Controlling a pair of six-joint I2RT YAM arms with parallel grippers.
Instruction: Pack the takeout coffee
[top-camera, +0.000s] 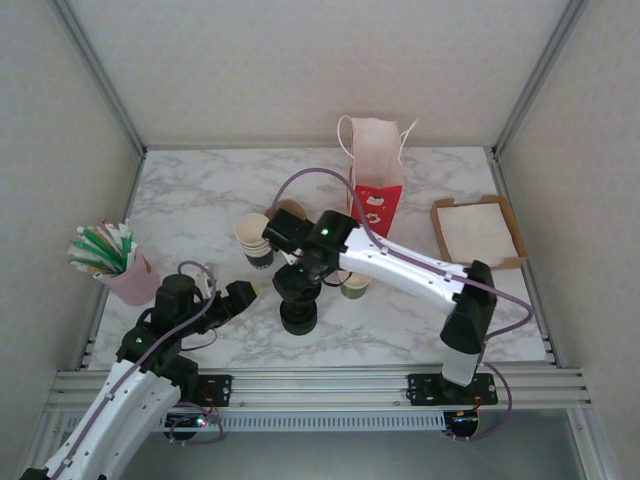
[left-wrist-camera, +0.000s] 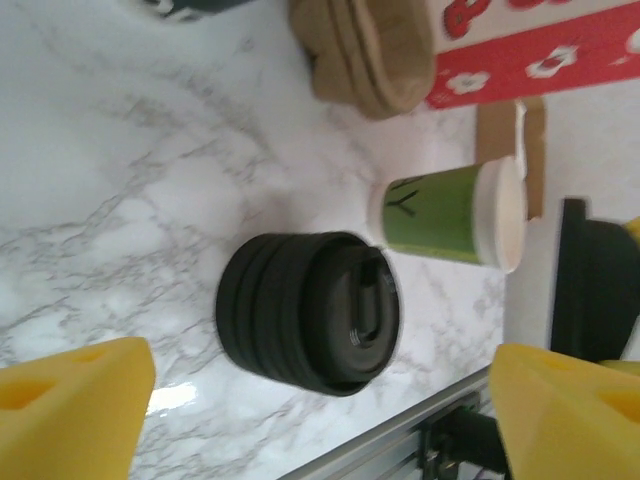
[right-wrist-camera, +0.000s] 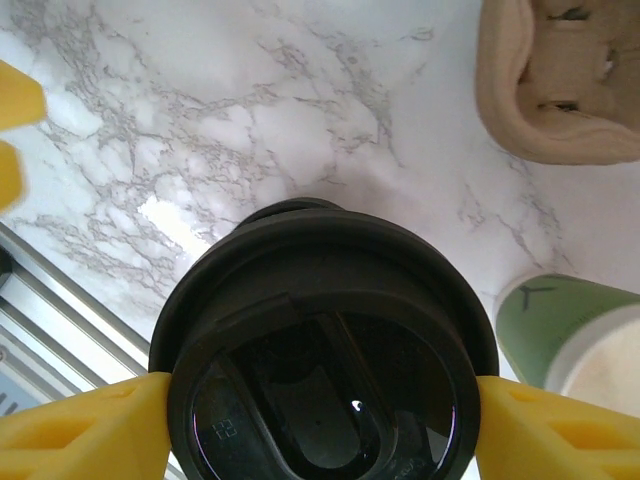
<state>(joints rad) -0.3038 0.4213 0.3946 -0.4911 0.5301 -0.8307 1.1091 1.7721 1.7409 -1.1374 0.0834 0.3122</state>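
Right hand (right-wrist-camera: 318, 420) holds a black plastic lid above the squat stack — yellow fingers touching its rim, grasping. Small green paper cup (left-wrist-camera: 445, 212) stands just right — lidless. Left hand (left-wrist-camera: 310, 400) released.

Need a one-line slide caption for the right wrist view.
Right gripper fingers hold a black lid above the lid stack; green cup nearby.

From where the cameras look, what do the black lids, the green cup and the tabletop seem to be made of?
Stack of black lids: probably plastic, smooth with a slight sheen and moulded ridges. Green cup: likely paper, matte printed side, cream inside. Table: white marble look with grey veins and glossy glare, perhaps only a printed surface.
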